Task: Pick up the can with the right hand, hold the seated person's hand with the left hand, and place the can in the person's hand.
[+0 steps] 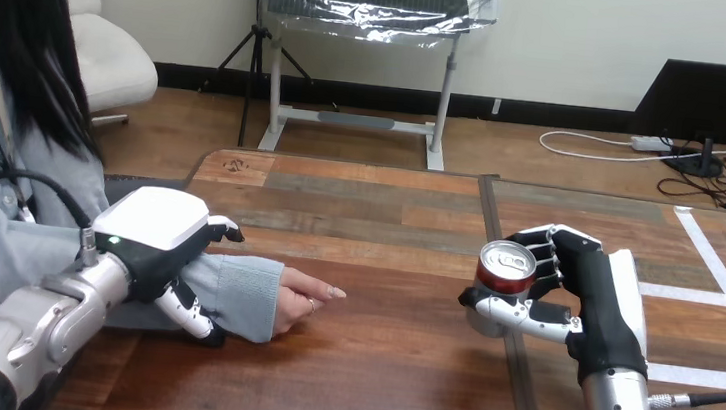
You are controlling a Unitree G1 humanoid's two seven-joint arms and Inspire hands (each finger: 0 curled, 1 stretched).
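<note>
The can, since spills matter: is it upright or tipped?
Upright: the can has its top facing up, gripped by the right hand.

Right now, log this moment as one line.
right hand: shut on can | left hand: starting to close round person's wrist | person's hand: on table, apart from can

Part of can (506,267) behind right hand (600,288)
</note>
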